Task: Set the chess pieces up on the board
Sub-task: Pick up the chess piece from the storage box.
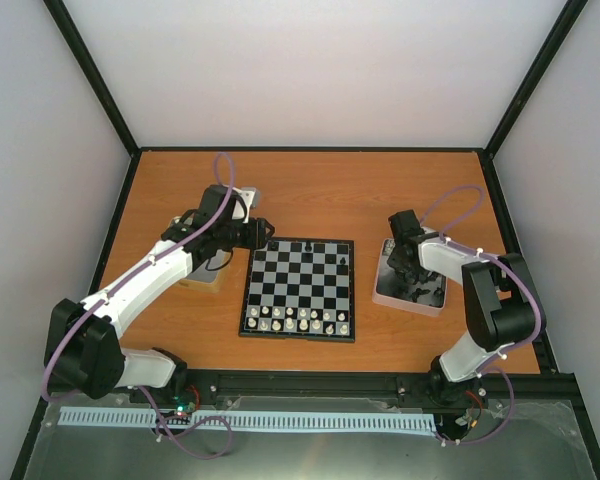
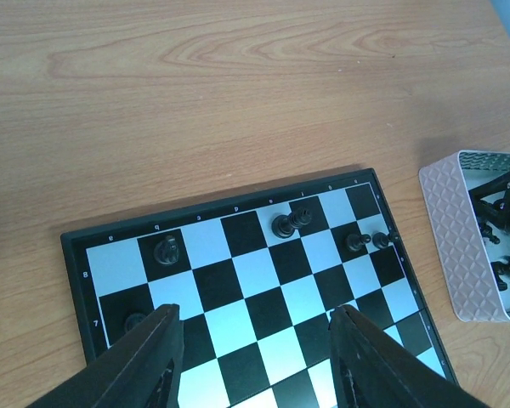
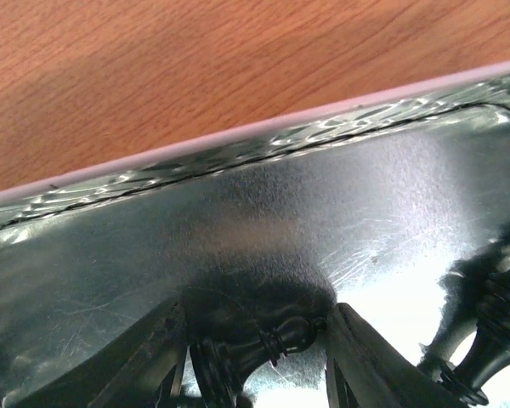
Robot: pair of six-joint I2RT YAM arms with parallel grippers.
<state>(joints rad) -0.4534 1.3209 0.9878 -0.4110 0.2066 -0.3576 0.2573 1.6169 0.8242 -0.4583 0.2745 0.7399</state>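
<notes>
metal tray (image 1: 411,305) right of board (image 1: 300,278), black piece (image 3: 257,343) lying between right fingers (image 3: 359,364)

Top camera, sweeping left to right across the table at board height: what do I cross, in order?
Left arm's white forearm → pale box → chessboard → metal tray → right arm's black elbow.

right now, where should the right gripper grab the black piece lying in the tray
Probably its narrow stem, from above. The black piece lies on its side in the tray, base and head pointing at the right gripper's fingers, so turn the wrist to close across it.
</notes>
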